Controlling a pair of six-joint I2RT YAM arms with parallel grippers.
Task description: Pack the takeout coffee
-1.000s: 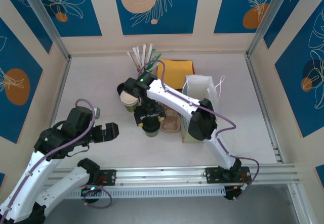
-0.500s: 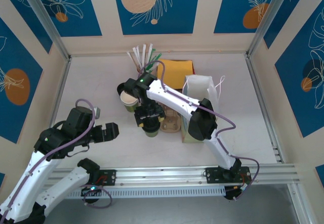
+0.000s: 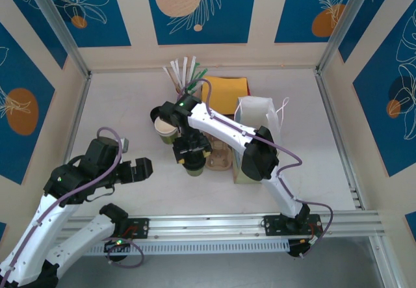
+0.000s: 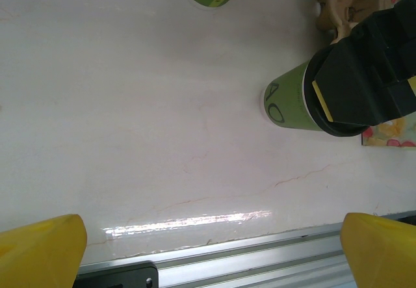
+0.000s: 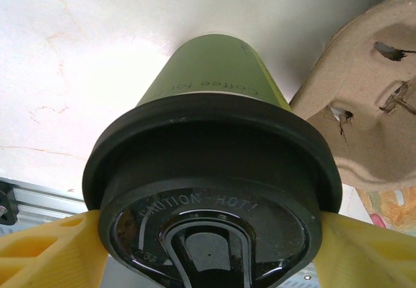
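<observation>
Left tool (image 3: 140,169) hung wide open, empty, over the bench (image 3: 117,106). Right tool (image 3: 191,156) pinched the takeout coffee (image 5: 208,171) at its black lid, cup just left of the cardboard carrier (image 5: 364,99).

We are looking at the takeout coffee (image 5: 208,86), a matt olive paper cup under a glossy, smooth black plastic lid (image 5: 214,190). We are also seeing the rough, fibrous cardboard carrier (image 5: 364,106). The worktop (image 4: 130,106) is shining smooth and veined; the rail (image 4: 260,262) is showing brushed metal.
</observation>
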